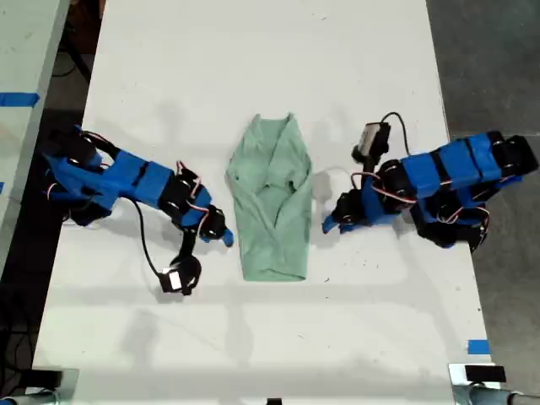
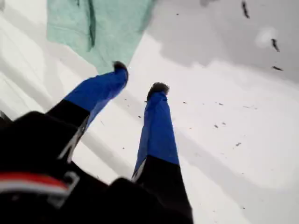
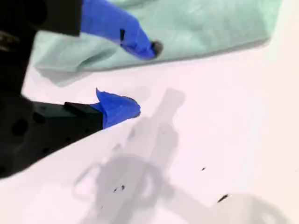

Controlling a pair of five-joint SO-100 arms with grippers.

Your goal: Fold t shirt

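While both arms sit low on the white table [image 1: 253, 67], the t shirt [image 1: 272, 202] lies folded into a long strip at its centre in the exterior view, one arm at 9 o'clock of it, one at 3 o'clock. My first gripper [image 2: 139, 78] is spread open, empty, just short of the cloth. My second gripper [image 3: 145, 79] gapes too, one fingertip [image 3: 156, 48] over the hem.

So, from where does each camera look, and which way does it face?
Exterior view: overhead, facing down at the white table, t shirt between two blue arms.
First wrist view: behind my first gripper, open, facing the t shirt's edge.
Second wrist view: behind my second gripper, open, facing the t shirt too.
Shared: all three show the t shirt.
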